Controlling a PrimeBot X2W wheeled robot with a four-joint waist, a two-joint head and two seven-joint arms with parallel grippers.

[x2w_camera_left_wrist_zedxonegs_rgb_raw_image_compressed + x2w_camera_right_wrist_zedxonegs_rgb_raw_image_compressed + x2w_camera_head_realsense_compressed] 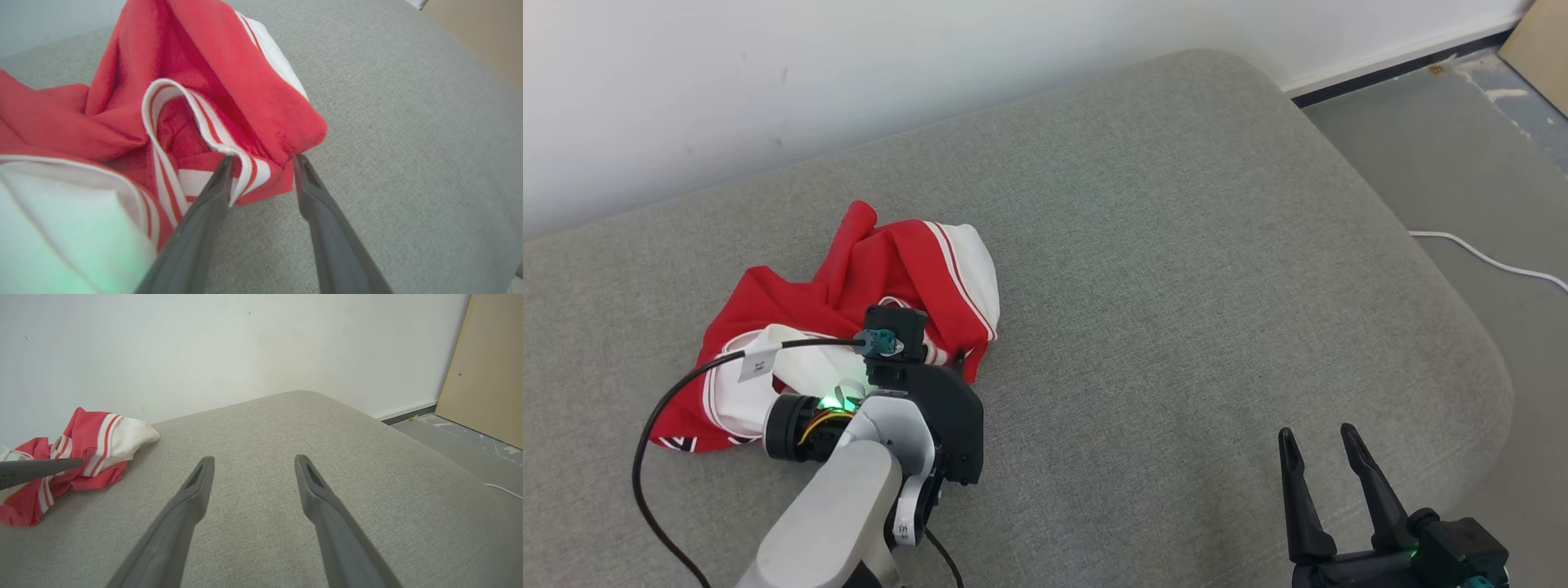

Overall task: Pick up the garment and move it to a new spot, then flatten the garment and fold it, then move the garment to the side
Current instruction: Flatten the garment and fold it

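While the crumpled red-and-white garment (849, 278) lies on the left of the grey cushion (1176, 286), the left gripper (261, 163) straddles its striped hem, jaws apart, not pinching. The right gripper (1319, 437) hangs open, near right. A white cable (1486, 260) crosses the floor, far right.

The grey cushion (1176, 245) lies bare from the crumpled garment (882, 261) across to its right edge, broad room around the right gripper (1319, 437), fingers spread. On the left, the garment heap, the left gripper (261, 161) straddling its corner fold and a looping black cable (640, 457) crowd the way; the wall (768, 82) closes the far side.
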